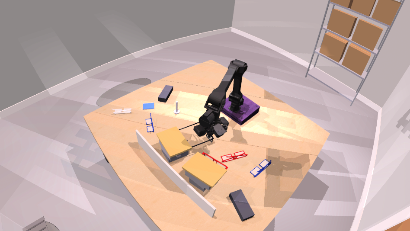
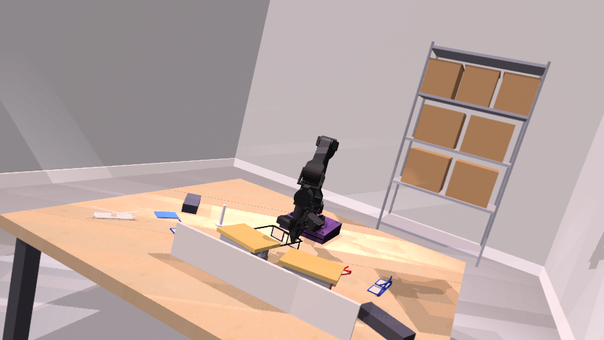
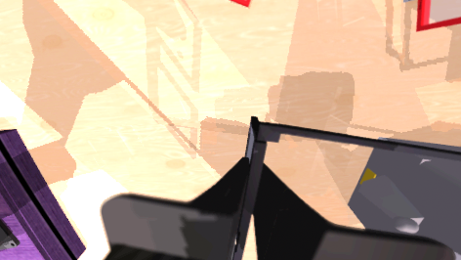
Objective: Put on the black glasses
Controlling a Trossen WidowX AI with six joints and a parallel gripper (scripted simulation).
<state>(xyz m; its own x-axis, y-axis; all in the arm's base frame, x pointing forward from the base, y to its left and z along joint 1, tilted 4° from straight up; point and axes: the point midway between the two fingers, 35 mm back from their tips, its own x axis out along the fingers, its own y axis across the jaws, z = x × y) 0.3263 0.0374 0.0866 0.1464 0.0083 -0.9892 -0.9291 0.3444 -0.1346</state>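
Grasping the black glasses point(image 1: 202, 142) point(image 2: 264, 227) point(image 3: 317, 134) in the end effector point(image 1: 211, 139) point(image 2: 294, 241) point(image 3: 250, 164), up off the desk point(image 1: 301, 134) point(image 2: 105, 249) point(image 3: 186, 181), temples towards the tagged head point(image 1: 172, 156) point(image 2: 249, 237) point(image 3: 391, 195); not yet seated
Held by one end of the front, so liable to twist or droop if a temple snags on the head's side; likely to slide over the ears crooked if brought in off-centre; at risk of brushing the other head point(image 1: 197, 180) point(image 2: 312, 263) with the nearer temple if swung wide, or of tipping off the nose if freed before bridge contact

Wooden table point(image 1: 289, 126) point(image 2: 127, 257), two yellow-topped heads, red and blue glasses, clear glasses, dark boxes, blue card, white stand
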